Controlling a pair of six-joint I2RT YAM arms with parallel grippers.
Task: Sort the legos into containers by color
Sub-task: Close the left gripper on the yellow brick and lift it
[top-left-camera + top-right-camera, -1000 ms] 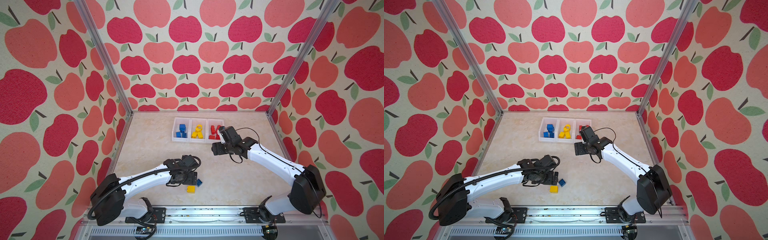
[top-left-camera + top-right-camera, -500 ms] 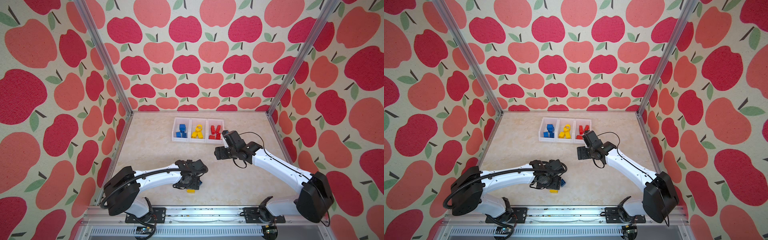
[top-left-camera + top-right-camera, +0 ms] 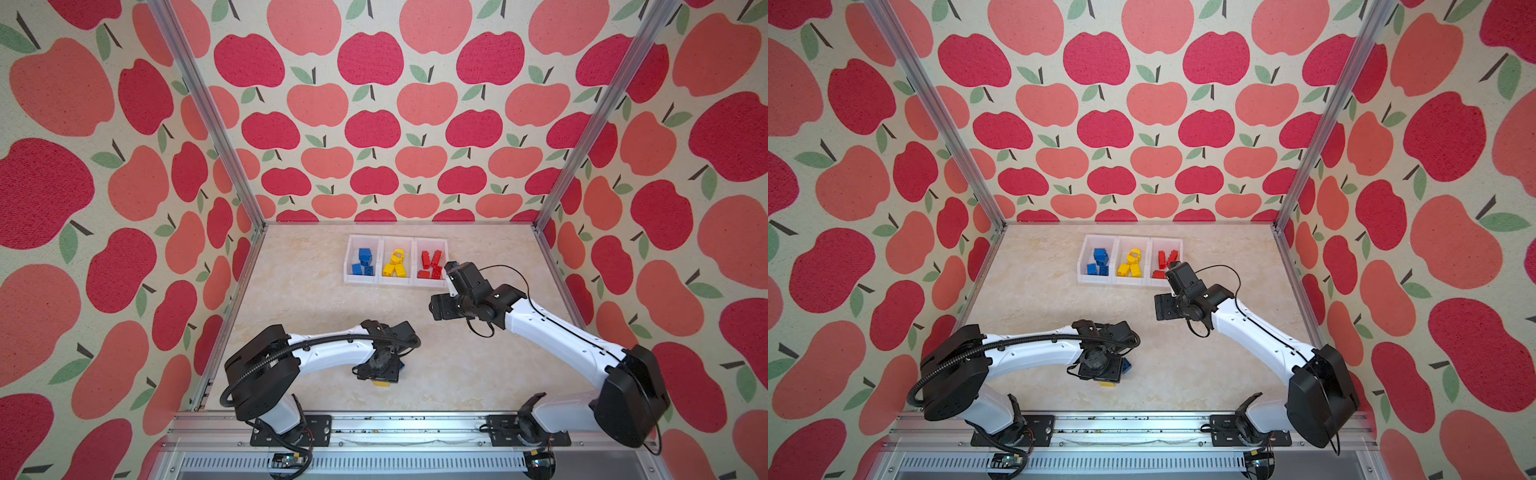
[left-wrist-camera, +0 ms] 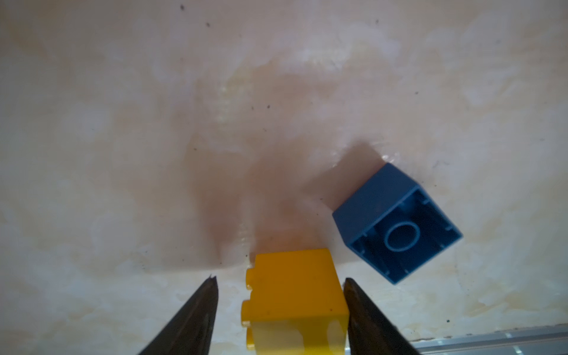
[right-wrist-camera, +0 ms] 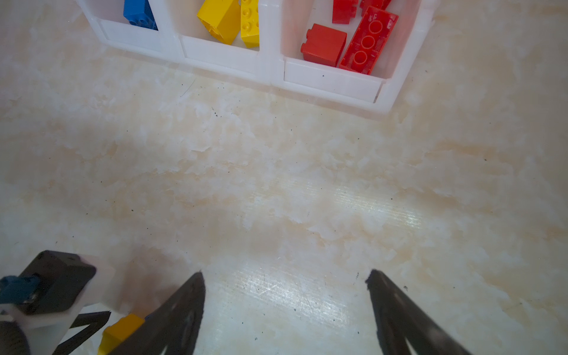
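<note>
**Left end effector straddles a yellow brick; right end effector spread above the table**

In the left wrist view you see the left end effector (image 4: 279, 278) lowered over a yellow brick (image 4: 295, 295). The brick lies on its side on the table (image 4: 153, 123). The jaws stand apart, one on each side of the brick. One finger touches the smooth face and the other shows a gap at the studs, so the brick is not clamped.

A blue brick (image 4: 396, 221) lies just beside the yellow one, not touching it, with its hollow underside toward the camera. In both top views this pair sits near the table's front edge, mostly hidden under the wrist.

The right end effector (image 5: 284, 273) hovers near the containers (image 5: 332, 81), jaws wide apart above bare table. The left bin holds blue bricks (image 3: 365, 255), the middle bin yellow bricks (image 3: 394, 268), and the right bin red bricks (image 3: 426, 258).
</note>
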